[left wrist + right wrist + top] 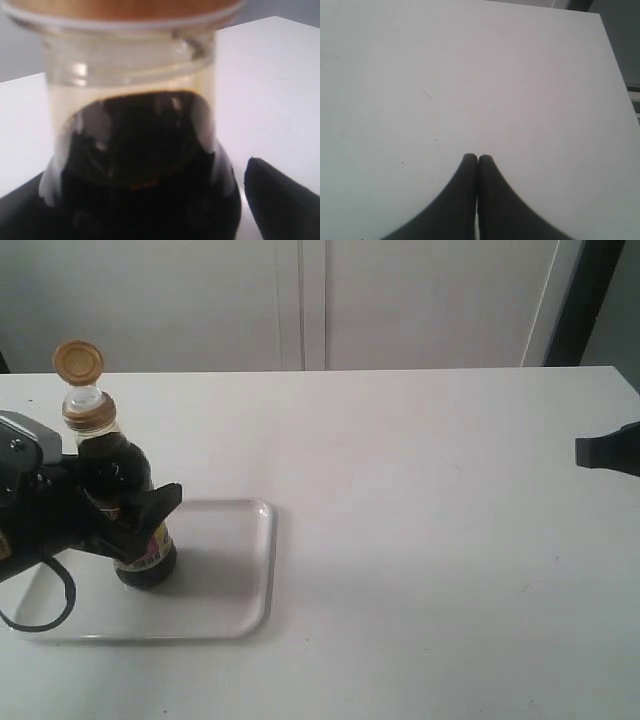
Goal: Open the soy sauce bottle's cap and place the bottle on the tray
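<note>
The soy sauce bottle stands upright in the middle of the white tray. Its copper-orange cap is flipped up and back over the collar, baring the spout. My left gripper sits around the bottle's body; one black finger pokes out beside it. In the left wrist view the bottle fills the frame, and a thin white gap separates it from the finger, so the jaws stand open. My right gripper is shut and empty over bare table, at the right edge.
The white table stretches between the tray and the right arm. A pale wall or cabinet front runs behind the table's far edge. A black cable loops over the tray's left end.
</note>
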Robot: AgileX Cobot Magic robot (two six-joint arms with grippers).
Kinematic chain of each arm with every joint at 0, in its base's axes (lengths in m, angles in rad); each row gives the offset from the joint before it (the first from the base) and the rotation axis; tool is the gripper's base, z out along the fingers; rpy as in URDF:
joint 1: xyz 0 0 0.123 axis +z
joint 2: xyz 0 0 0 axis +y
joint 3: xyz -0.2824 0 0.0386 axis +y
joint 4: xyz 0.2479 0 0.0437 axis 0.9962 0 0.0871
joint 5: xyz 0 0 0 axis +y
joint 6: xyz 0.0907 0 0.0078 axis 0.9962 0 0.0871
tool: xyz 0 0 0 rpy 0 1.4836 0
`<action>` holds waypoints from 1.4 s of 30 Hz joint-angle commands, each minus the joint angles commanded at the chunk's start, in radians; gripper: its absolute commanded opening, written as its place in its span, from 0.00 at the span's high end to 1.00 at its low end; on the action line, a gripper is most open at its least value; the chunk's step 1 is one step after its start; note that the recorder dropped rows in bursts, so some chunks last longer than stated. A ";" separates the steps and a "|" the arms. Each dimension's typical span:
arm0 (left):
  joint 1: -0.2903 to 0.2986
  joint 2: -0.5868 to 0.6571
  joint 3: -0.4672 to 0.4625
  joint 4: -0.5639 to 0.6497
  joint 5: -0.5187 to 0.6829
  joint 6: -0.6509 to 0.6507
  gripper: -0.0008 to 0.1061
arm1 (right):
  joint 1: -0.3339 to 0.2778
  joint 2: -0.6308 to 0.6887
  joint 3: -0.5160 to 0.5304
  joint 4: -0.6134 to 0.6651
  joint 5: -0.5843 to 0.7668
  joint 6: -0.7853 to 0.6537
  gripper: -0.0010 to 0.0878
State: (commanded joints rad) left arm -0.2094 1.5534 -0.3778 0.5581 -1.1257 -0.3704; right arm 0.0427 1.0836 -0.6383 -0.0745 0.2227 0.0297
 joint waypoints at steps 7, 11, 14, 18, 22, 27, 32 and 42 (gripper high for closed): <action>0.000 -0.071 0.011 -0.019 0.039 -0.013 0.15 | 0.000 0.000 0.000 0.000 0.000 0.000 0.99; 0.000 -0.122 0.020 -0.022 0.088 -0.023 0.15 | 0.000 0.000 0.000 0.000 0.000 0.000 0.99; 0.000 -0.154 0.020 -0.010 0.129 -0.080 0.15 | 0.000 0.000 0.000 0.000 -0.006 0.000 0.99; 0.000 -0.195 0.020 0.051 0.135 -0.136 0.15 | 0.000 0.000 0.000 0.000 -0.006 0.000 0.99; 0.000 -0.241 0.020 0.087 0.201 -0.205 0.15 | 0.000 0.000 0.000 0.000 -0.006 0.000 0.99; 0.000 -0.341 0.020 0.109 0.426 -0.253 0.15 | 0.000 0.000 0.000 0.000 -0.006 0.000 0.99; 0.000 -0.447 0.020 0.208 0.680 -0.423 0.15 | 0.000 0.000 0.000 -0.008 -0.005 -0.002 0.99; 0.000 -0.653 0.020 0.760 0.834 -0.937 0.64 | 0.000 0.000 0.000 -0.004 0.072 -0.030 0.99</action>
State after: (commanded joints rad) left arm -0.2094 0.9007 -0.3581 1.3183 -0.2921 -1.3069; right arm 0.0427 1.0836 -0.6383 -0.0783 0.2946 0.0000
